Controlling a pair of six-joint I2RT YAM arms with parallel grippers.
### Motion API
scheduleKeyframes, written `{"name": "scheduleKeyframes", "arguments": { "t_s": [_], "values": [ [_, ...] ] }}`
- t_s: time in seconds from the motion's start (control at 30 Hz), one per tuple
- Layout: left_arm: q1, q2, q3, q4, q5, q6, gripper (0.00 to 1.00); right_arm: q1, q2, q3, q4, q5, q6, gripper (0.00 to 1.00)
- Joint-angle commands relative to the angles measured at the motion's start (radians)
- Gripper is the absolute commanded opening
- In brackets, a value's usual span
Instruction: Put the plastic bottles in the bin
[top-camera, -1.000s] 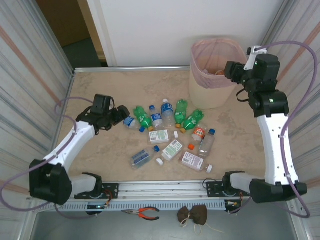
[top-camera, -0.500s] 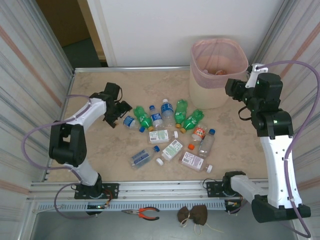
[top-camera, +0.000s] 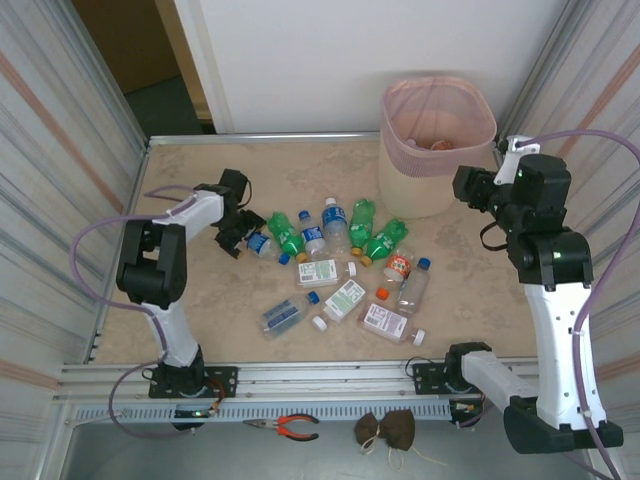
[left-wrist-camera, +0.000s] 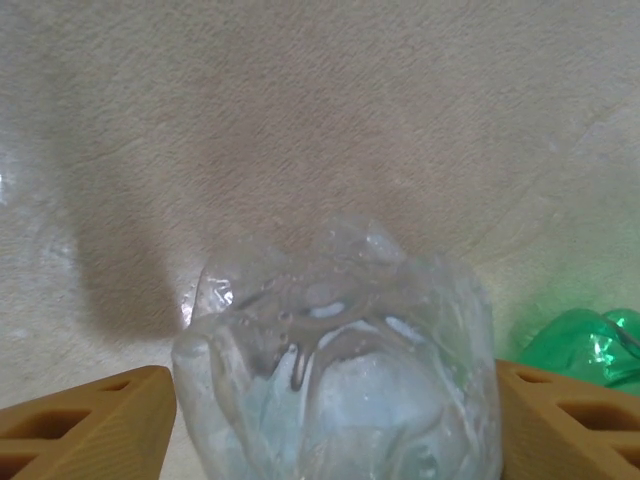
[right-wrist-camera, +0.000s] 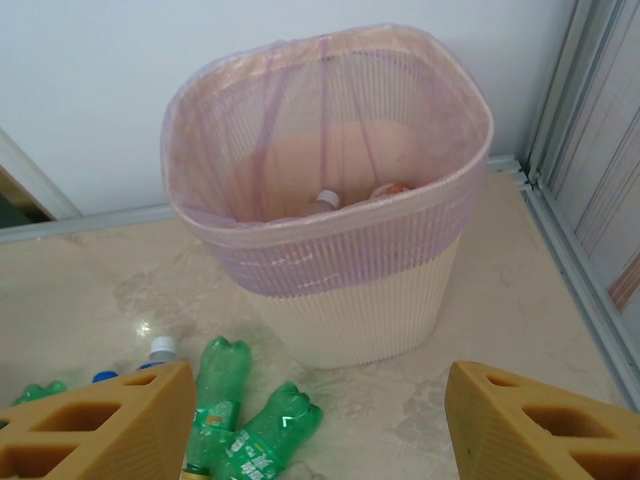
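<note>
Orange-handled pliers (top-camera: 288, 427) and a brown bundle (top-camera: 388, 430) lie below the front rail (top-camera: 320, 375) at the frame bottom; the plastic bottles (top-camera: 340, 265) lie scattered at frame centre, lower left of the bin (top-camera: 437, 150). The beige marbled worktop (top-camera: 200, 300) is bounded by a white rear wall (top-camera: 380, 50) and striped side panels (top-camera: 60, 150). The left end effector (top-camera: 240, 235) has its fingers (left-wrist-camera: 90, 420) against both sides of a clear bottle (left-wrist-camera: 340, 370), though whether they clamp it cannot be told; the right end effector (right-wrist-camera: 320, 420) stands open and empty, facing the bin.

Loose bottles (top-camera: 345, 298) beside pink-lined bin (top-camera: 425, 192)
</note>
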Motion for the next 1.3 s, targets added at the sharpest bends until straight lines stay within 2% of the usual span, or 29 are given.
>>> {"name": "scheduleKeyframes", "arguments": {
  "t_s": [0.0,0.17,0.43,0.57,0.7,0.93,1.27],
  "values": [
    [0.015,0.021,0.032,-0.008,-0.007,-0.026,0.74,0.005,-0.023,0.017,-0.022,0.015,-0.004,0.66],
    [0.025,0.008,0.027,-0.008,-0.020,-0.048,0.66,0.006,-0.027,0.029,-0.040,0.017,-0.006,0.66],
    [0.044,-0.092,-0.002,-0.009,-0.032,-0.038,0.60,0.018,-0.042,0.034,-0.045,0.014,0.004,0.65],
    [0.047,-0.181,-0.033,0.019,-0.023,0.018,0.58,0.043,-0.048,0.006,-0.010,-0.020,0.035,0.65],
    [0.050,-0.292,-0.058,0.060,0.015,0.130,0.57,0.081,-0.050,-0.043,0.055,-0.085,0.080,0.65],
    [0.052,-0.546,-0.139,0.258,0.197,0.405,0.55,0.210,-0.047,-0.145,0.247,-0.191,0.147,0.65],
    [0.056,-0.774,-0.191,0.417,0.488,0.538,0.51,0.461,0.022,-0.233,0.533,-0.309,0.185,0.67]
  ]
}}
